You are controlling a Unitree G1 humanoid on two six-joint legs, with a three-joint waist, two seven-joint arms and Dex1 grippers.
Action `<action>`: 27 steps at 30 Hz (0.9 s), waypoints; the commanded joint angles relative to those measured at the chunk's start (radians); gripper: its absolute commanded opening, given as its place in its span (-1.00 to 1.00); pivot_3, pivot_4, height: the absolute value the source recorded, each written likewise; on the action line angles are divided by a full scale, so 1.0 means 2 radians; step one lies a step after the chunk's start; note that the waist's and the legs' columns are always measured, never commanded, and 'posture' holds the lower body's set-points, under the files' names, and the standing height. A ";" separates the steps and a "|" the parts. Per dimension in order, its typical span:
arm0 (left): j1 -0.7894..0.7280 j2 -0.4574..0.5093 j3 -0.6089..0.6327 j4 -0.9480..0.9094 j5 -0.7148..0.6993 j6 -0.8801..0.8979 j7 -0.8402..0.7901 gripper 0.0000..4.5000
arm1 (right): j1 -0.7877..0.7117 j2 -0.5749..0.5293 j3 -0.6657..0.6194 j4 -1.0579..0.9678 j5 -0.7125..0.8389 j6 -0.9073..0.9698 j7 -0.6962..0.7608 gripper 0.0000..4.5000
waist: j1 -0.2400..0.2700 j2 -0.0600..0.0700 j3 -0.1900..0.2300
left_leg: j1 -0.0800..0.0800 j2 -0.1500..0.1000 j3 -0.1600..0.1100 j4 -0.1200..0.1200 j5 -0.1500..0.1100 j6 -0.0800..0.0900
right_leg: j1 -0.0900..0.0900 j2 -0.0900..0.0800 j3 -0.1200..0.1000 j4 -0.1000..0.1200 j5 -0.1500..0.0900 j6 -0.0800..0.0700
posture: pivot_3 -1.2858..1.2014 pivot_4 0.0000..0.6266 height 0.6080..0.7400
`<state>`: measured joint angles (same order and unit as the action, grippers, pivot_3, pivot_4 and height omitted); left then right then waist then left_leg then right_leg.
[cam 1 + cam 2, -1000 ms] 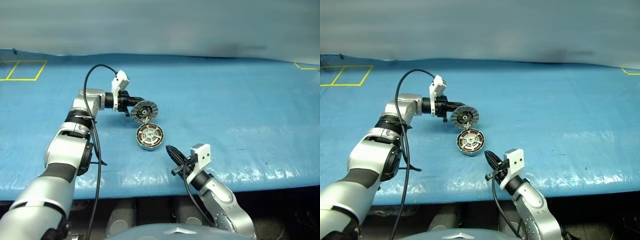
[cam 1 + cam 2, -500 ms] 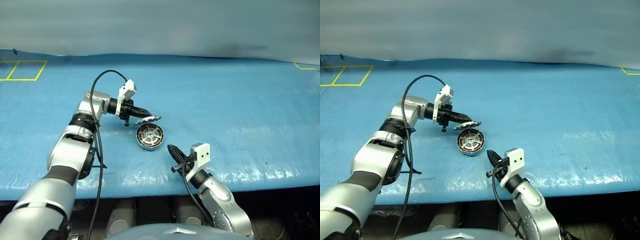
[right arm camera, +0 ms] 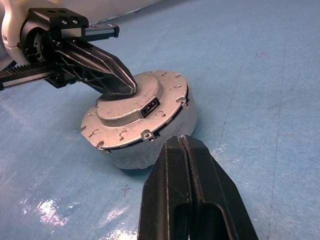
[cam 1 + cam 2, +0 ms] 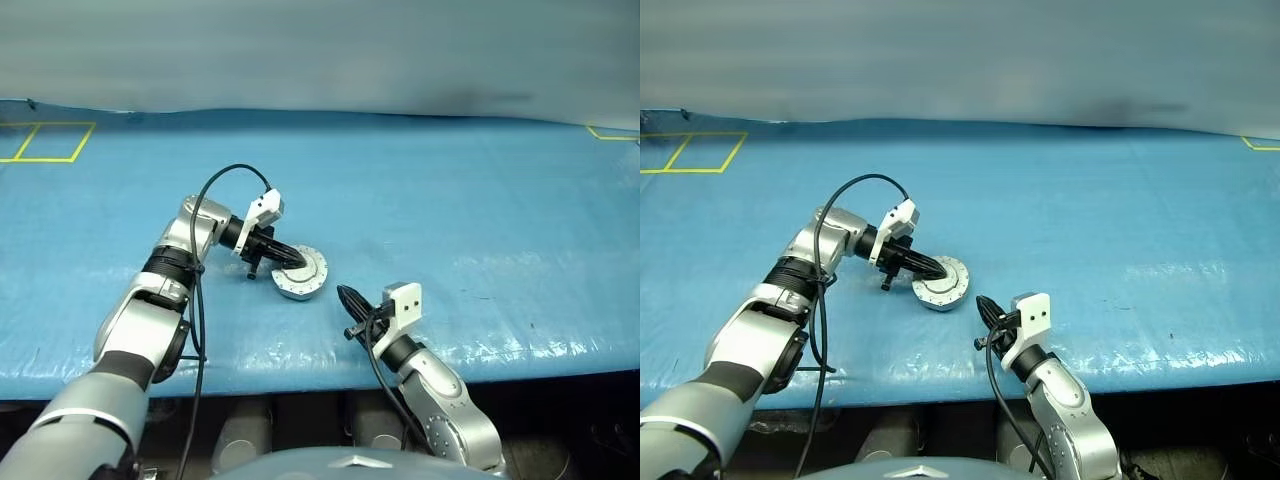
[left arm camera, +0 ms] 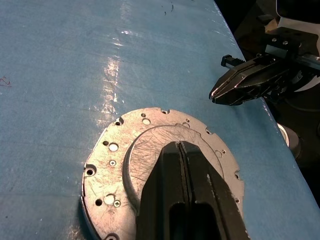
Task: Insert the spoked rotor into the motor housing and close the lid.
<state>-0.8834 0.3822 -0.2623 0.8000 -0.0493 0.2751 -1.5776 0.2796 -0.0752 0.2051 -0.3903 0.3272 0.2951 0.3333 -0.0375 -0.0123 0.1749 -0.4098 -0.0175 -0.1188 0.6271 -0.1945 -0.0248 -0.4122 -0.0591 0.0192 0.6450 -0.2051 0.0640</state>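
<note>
The lid point(image 3: 132, 107) covers the motor housing point(image 3: 165, 137), hiding its inside; both closed grippers, left point(image 3: 127, 85) and right point(image 5: 220, 95), hold nothing

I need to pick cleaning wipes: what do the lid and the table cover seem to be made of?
Lid: apparently bare metal, matte grey with fine scratches and drilled holes. Table cover: looks like blue plastic sheeting, glossy, with wrinkles and bright glare patches; what lies under it is hidden.
</note>
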 commanded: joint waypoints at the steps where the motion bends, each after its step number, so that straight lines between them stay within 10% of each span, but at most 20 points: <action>1: 0.016 0.003 0.004 -0.031 -0.004 0.007 0.018 -1.00 | -0.011 0.007 -0.009 -0.027 0.021 0.013 -0.008 -0.99 | 0.000 0.000 0.000 | 0.000 0.000 0.000 0.000 0.000 0.000 | 0.000 0.000 0.000 0.000 0.000 0.000 | 0.03 -0.52 1.00; 15: 0.216 0.008 0.083 -0.403 -0.084 0.074 0.202 -1.00 | -0.112 -0.024 -0.034 -0.089 0.049 0.114 -0.038 -0.99 | 0.000 0.000 0.000 | 0.000 0.000 0.000 0.000 0.000 0.000 | 0.000 0.000 0.000 0.000 0.000 -0.001 | 0.03 -0.52 1.00; 27: 0.444 -0.040 0.159 -0.600 -0.120 0.018 0.388 -1.00 | -0.227 -0.065 0.013 -0.041 0.046 0.206 -0.001 0.59 | 0.001 0.001 0.000 | 0.000 0.001 0.000 0.000 0.000 0.000 | 0.000 0.000 0.001 0.000 0.000 -0.001 | 0.03 -0.52 1.00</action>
<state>-0.0046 0.3059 0.0293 -0.3385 -0.2777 0.3404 -0.8374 -0.1508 -0.2038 0.2178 -0.4655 0.4150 0.6912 0.3152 -0.0346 -0.0108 0.1742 -0.4089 -0.0165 -0.1177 0.6269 -0.1943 -0.0249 -0.4124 -0.0590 0.0203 0.6446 -0.2042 0.0616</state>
